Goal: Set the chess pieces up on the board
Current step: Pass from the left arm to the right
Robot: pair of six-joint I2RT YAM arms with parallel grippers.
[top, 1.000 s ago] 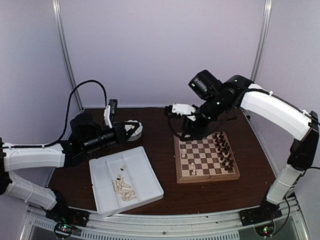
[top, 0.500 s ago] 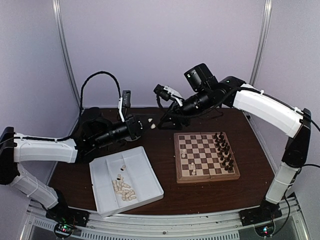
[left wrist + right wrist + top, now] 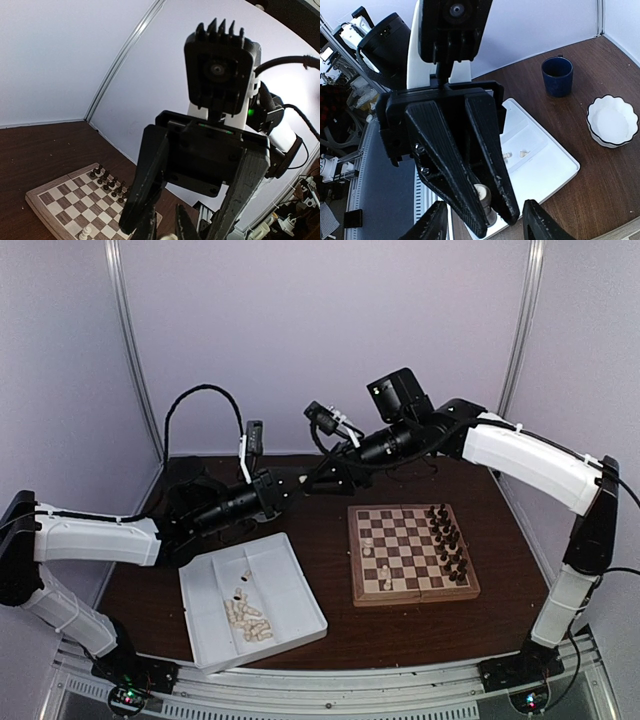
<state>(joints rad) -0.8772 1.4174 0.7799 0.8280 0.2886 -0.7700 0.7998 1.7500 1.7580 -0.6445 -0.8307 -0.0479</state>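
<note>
My left gripper [image 3: 292,483] hangs in the air behind the tray, shut on a cream chess piece [image 3: 482,192]. That piece's tip shows between its own fingertips [image 3: 167,236] in the left wrist view. My right gripper [image 3: 312,480] faces it tip to tip and is open, its fingers [image 3: 150,175] standing either side of the left fingers [image 3: 445,150] without touching the piece. The board [image 3: 412,585] lies at the right with dark chess pieces [image 3: 448,540] along its right side and two cream ones [image 3: 370,550] on its left.
A white divided tray [image 3: 290,590] holding several cream pieces [image 3: 245,615] lies front left of the board. In the right wrist view a blue cup [image 3: 556,75] and a white fluted bowl [image 3: 612,120] stand on the brown table beyond the tray [image 3: 555,165].
The right arm swung left, off the board, to meet the left gripper, and its jaws stayed about half open. The left arm reached right and up with the cream piece.
</note>
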